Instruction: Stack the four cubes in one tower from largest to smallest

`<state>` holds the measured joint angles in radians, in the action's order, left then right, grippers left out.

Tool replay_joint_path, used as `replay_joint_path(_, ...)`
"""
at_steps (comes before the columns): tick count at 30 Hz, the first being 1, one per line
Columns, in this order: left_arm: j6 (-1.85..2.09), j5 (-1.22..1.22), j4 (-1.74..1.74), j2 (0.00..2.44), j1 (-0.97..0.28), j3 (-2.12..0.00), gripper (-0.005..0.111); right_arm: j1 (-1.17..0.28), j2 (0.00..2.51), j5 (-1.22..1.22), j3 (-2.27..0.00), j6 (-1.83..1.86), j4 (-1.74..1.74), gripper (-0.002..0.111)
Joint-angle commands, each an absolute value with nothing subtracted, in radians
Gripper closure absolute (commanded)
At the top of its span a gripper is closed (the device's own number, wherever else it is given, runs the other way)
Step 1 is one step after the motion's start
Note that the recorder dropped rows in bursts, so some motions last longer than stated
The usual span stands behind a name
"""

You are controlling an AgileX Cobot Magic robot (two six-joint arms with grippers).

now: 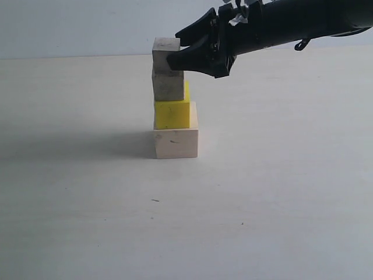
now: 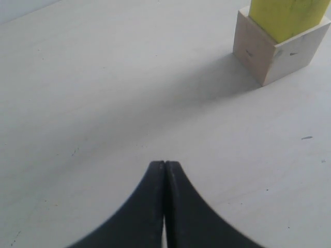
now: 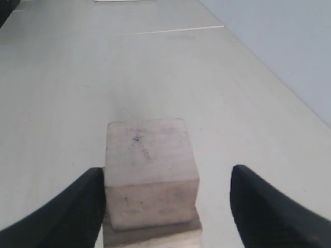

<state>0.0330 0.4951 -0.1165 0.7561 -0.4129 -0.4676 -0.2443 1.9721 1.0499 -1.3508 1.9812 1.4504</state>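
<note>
Now | tower (image 1: 175, 125) upright, 4 high | right hand (image 3: 168, 173) spread around top cube (image 3: 147, 155) | left hand (image 2: 164, 165) clenched

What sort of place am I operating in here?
Likely a lab test bench: a plain pale tabletop, a blank wall behind it, and only stacked cubes under the right gripper.

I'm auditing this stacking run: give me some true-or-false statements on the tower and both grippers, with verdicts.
1. The tiny cube sits on top of the tower. True.
2. The yellow cube rests directly on the table. False: it sits on the large pale cube.
3. The right gripper is clamped shut on the tiny cube. False: its jaws stand open, with one finger clear of the cube.
4. The left gripper is shut and holds nothing. True.
</note>
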Motion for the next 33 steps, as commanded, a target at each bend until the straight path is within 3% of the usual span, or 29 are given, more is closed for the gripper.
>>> replay_joint_path(1,0.034,0.480,-0.121,0.752,-0.420,-0.465,0.107,-0.242,1.945,1.083,-1.357,1.960,1.445,0.043)
replay_joint_path(20,0.045,0.480,-0.117,0.752,-0.420,-0.465,0.107,-0.242,1.731,1.063,-1.357,1.760,1.430,0.045)
replay_joint_path(23,0.045,0.480,-0.117,0.752,-0.420,-0.465,0.107,-0.244,1.677,1.037,-1.357,1.656,1.460,0.055)
replay_joint_path(25,0.045,0.476,-0.117,0.752,-0.420,-0.465,0.107,-0.244,1.626,0.999,-1.357,1.564,1.458,0.075)
replay_joint_path(26,0.045,0.466,-0.117,0.752,-0.420,-0.465,0.107,-0.244,1.597,0.984,-1.357,1.500,1.453,0.092)
replay_joint_path(28,0.042,0.433,-0.113,0.752,-0.420,-0.465,0.107,-0.244,1.560,0.941,-1.357,1.409,1.387,0.108)
replay_joint_path(33,-0.012,0.434,-0.098,0.677,-0.420,-0.492,0.107,-0.244,1.474,0.831,-1.350,0.990,0.957,0.108)
